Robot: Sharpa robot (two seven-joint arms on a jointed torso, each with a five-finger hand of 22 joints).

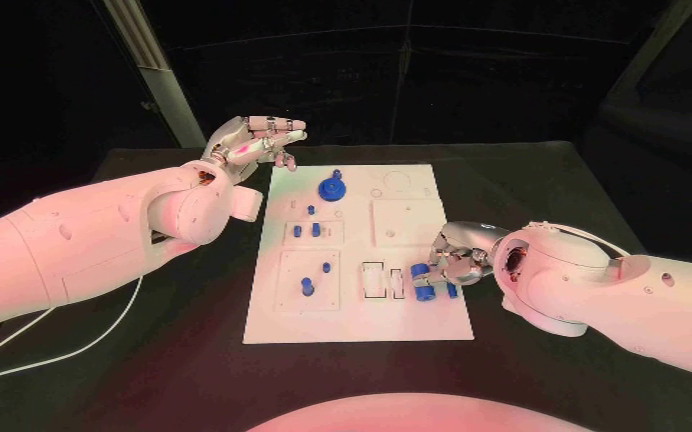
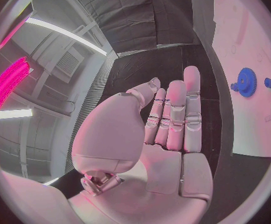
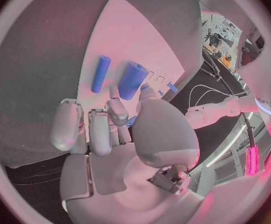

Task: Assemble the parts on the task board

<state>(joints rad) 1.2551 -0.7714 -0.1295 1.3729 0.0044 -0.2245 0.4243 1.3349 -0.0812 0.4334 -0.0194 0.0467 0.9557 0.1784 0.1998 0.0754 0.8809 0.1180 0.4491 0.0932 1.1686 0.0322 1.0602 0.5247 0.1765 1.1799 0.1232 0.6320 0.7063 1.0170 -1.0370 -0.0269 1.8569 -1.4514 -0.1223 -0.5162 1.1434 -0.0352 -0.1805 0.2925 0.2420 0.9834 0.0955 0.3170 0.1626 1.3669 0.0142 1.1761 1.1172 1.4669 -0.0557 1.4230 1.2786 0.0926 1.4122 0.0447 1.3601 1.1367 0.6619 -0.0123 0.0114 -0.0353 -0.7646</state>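
Note:
The white task board [image 1: 361,297] lies in the middle of the black table. A blue gear [image 1: 333,188] stands near its far edge, and it appears again as the gear [image 2: 245,82] in the left wrist view. Several small blue parts [image 1: 306,284] sit in the board's left half. My left hand [image 1: 257,142] hovers off the board's far left corner, fingers straight and close together, holding nothing. My right hand [image 1: 459,257] is over the board's right edge. Its thumb and a finger are at a thick blue cylinder. That cylinder [image 3: 132,79] and a thin one [image 3: 100,73] lie just past its fingertips.
The board has square recesses [image 1: 401,220] in its right half and slots [image 1: 374,280] beside the cylinders. A white cable [image 1: 58,352] runs over the table at the near left. Bare black table surrounds the board.

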